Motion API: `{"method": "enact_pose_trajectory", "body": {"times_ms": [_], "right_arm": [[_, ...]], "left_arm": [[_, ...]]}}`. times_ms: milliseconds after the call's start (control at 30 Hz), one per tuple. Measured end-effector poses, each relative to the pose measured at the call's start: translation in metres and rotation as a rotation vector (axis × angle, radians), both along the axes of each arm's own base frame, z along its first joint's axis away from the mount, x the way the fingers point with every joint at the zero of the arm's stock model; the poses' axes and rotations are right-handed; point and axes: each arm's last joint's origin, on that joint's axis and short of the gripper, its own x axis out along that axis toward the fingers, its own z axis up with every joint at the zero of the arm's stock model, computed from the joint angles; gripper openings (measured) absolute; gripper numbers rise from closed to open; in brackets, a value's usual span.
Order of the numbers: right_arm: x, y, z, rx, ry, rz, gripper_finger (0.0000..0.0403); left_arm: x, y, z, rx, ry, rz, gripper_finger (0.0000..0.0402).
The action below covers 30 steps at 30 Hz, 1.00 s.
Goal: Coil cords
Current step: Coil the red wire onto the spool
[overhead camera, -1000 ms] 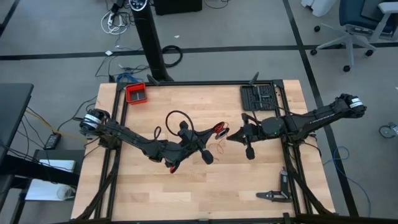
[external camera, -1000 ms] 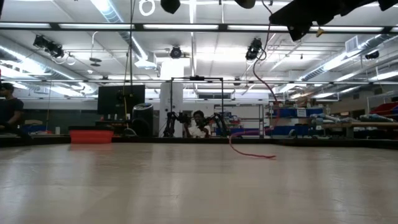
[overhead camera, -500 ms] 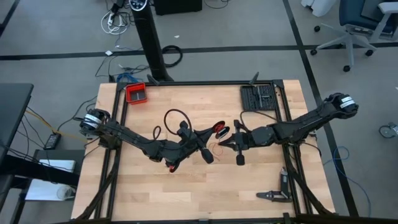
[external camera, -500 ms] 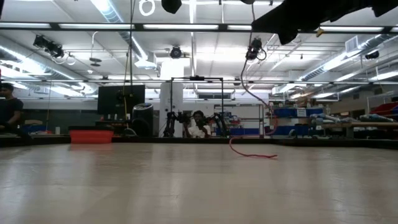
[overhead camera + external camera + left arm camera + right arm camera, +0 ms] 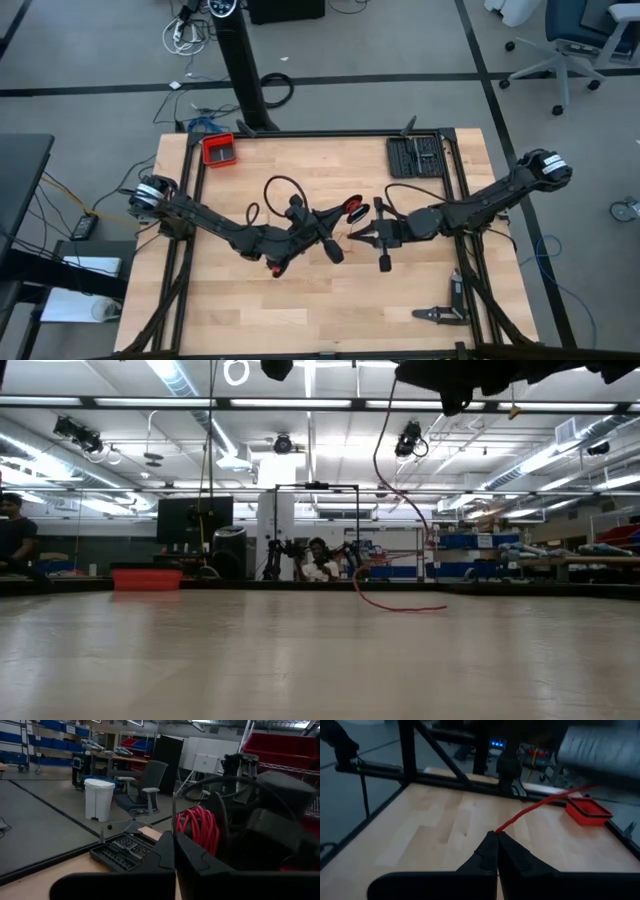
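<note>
The thin red wire-like cord seems mostly coiled, a bundle at the left gripper, clamped on it; the right gripper, just beside, pinches the loose tail, which is left to wind.

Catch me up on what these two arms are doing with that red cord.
Both arms meet near the middle of the wooden table, coiling a thin red cord. The right end effector is shut on the cord, which runs away from its fingertips over the table. The left end effector is also shut, with a coiled red bundle sitting close beside it. In the low view, a loose stretch of cord hangs down and trails onto the tabletop.
</note>
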Motion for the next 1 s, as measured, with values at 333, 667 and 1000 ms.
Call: {"method": "enact_pose_trajectory", "body": {"times_ms": [333,667,1000], "right_arm": [[-0.001,0.007,0.011,0.016,-0.059,-0.006,0.0000],[-0.018,0.003,0.030,-0.048,-0.073,-0.105,0.0000],[-0.041,-0.006,0.049,-0.036,-0.099,-0.168,0.0000]], "left_arm": [[0.016,0.007,-0.031,0.039,0.096,0.051,0.0001],[0.019,0.004,-0.038,0.135,0.179,0.048,0.0001],[0.020,0.003,-0.041,0.131,0.324,-0.036,0.0001]]}}
